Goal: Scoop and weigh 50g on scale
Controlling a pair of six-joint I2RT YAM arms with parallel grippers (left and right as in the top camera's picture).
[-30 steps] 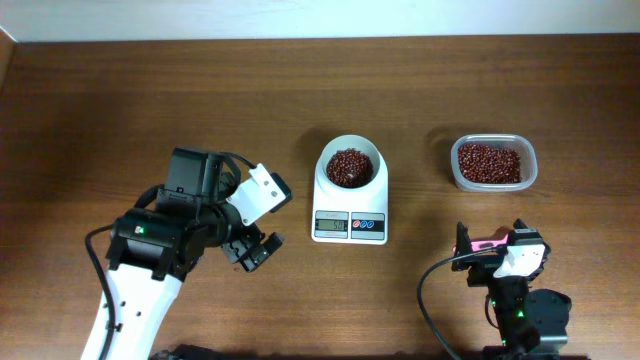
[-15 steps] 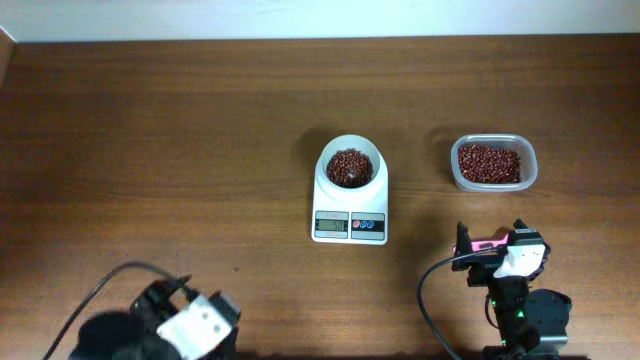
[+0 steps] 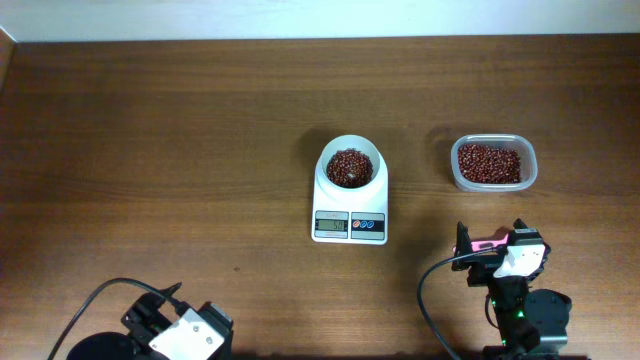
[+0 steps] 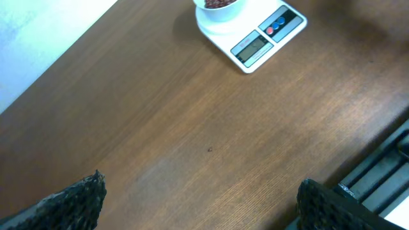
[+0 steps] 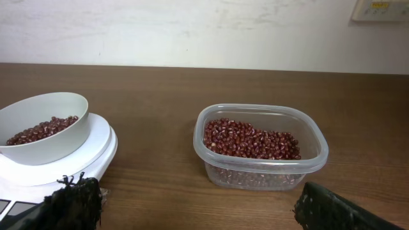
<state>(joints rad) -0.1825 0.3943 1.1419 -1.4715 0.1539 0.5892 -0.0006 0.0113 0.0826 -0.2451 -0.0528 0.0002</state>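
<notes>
Scale position: the scale [image 3: 350, 205] sits mid-counter, display side toward the arms, with the tub [image 3: 532, 165] well apart on its right.
Left pincer [image 4: 200, 181]: spread wide and empty, parked at the near edge of the counter [image 3: 150, 120], well apart from the scale.
Right pincer [image 5: 195, 188]: likewise spread wide with nothing held; the tub is seen just ahead, the bowl [image 5: 51, 150] to its left.
Scoop: none is recognised in any view.
Progress (a judgement): a small heap of beans [image 3: 350, 167] is already in the bowl; the display [image 3: 331, 226] cannot be read, so it cannot be told whether the target is met.
Risk, overshoot: the last grams are easily exceeded if a full scoop is tipped at once.
Risk, false reading: weight is added if the bowl or platform is touched by a finger; the figure could be reset if the buttons [image 3: 367, 225] are brushed.
Risk, spill: beans dropped on the rim are likely to bounce and roll off across the counter.
Risk, tub: it is judged light, so it may be pushed or tilted when dug into.
Scale body: white plastic, rectangular, smooth, with a grey screen and red and blue dots.
Bowl: white, round, matte, thick-walled, resting loose on the round platform (no clip is seen).
Tub: clear thin plastic, rounded rectangle, rolled rim.
Tub beans [image 5: 252, 139]: small, dark red, hard-looking and glossy, filling the tub partway.
Counter: dark wood grain, flat, faintly shiny.
</notes>
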